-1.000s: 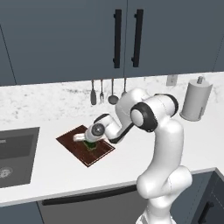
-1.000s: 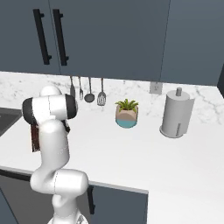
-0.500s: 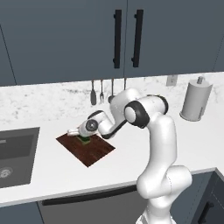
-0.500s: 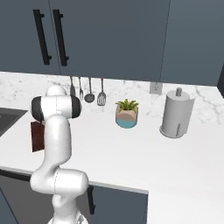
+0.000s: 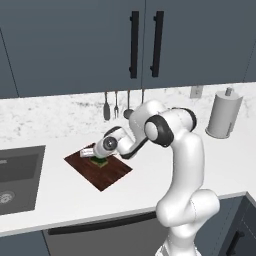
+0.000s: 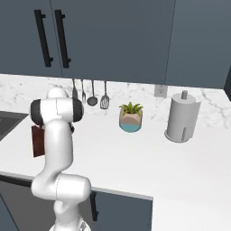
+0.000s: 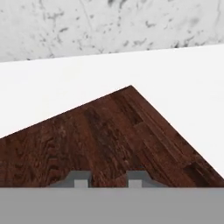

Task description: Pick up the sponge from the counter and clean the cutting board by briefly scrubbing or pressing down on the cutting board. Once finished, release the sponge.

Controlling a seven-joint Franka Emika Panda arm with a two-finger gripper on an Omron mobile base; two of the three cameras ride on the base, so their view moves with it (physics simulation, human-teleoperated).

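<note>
i've swung my gripper (image 5: 94, 154) back across the dark reddish-brown wooden cutting board (image 5: 111, 175), its fingers re-clamped on the small green-and-yellow sponge (image 5: 99, 162) (mid-board); scrubbing looks underway, release still pending.

The white table (image 5: 55, 200) runs beneath a speckled marble backsplash (image 5: 50, 117). A dark reddish-brown cutting board (image 5: 107, 175) lies flat on it, set at an angle, just right of the dark recessed sink (image 5: 17, 180). A green-topped sponge (image 5: 99, 162) rests on the board. Further right, well apart, stand a small potted plant (image 6: 131, 117) and a paper towel roll (image 6: 182, 117), both upright on the table.
</note>
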